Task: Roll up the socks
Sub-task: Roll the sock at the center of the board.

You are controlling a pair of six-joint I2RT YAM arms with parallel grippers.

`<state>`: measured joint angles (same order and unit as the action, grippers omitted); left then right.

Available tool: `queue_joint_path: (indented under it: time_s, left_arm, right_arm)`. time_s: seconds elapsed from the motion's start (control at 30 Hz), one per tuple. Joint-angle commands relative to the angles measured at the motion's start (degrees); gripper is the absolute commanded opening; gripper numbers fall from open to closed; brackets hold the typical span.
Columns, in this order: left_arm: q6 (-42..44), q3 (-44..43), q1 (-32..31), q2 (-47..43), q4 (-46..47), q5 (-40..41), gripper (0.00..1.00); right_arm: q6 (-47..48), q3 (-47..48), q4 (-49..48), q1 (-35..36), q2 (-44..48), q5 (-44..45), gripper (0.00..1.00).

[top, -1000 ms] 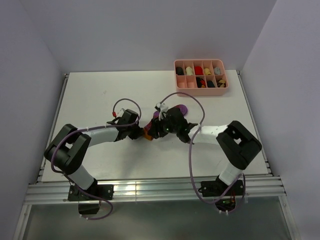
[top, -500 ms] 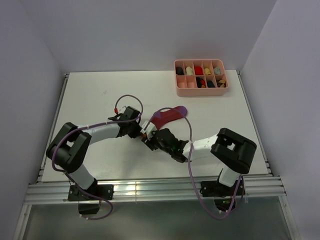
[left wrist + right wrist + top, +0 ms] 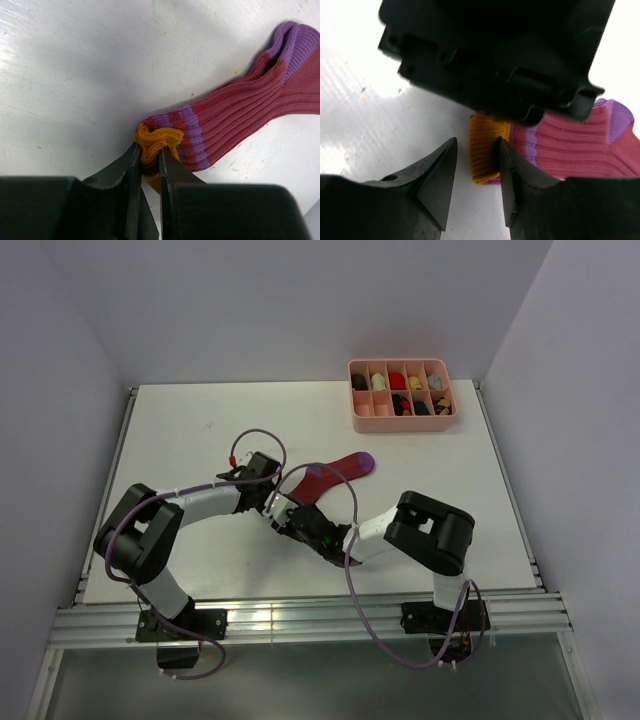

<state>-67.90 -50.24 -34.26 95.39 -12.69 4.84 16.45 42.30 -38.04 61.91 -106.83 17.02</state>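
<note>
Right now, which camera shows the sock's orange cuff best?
The left wrist view: the orange cuff sits bunched and sharp, pinched in the left gripper. The right wrist view shows a flat part of it, partly under that gripper's black body. In the top view it is almost hidden.

The dark red knit sock (image 3: 240,110) is running off the left wrist view. The left gripper (image 3: 149,164) is covering some of its orange cuff (image 3: 155,140).
</note>
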Motion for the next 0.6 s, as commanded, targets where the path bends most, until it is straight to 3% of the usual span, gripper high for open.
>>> queue_joint_path:
  time_s: [0.0,0.1,0.13,0.23,0.57]
  left_arm:
    - [1.72,0.31,-0.19,1.2,-1.2,-1.85,0.09]
    - [1.37,0.58,-0.1,0.76,-0.59,-2.29,0.11]
    - [0.93,0.75,-0.1,0.5,-0.41,-2.21,0.12]
    - [-0.56,1.63,0.16,-0.9,0.12,-1.59,0.21]
    - [-5.84,5.85,4.29,-10.39,1.17,1.66,0.64]
  right_arm:
    - [0.87,2.43,-0.46,0.32,-2.24,3.11,0.43]
    - [-0.18,3.65,2.78,0.23,-3.47,2.5,0.3]
    - [-1.41,4.01,3.93,0.14,-3.48,1.89,0.19]
    - [-4.21,3.58,5.96,-0.56,-1.81,-1.62,0.0]
    - [-15.03,1.64,9.83,-8.29,5.13,-20.32,0.0]
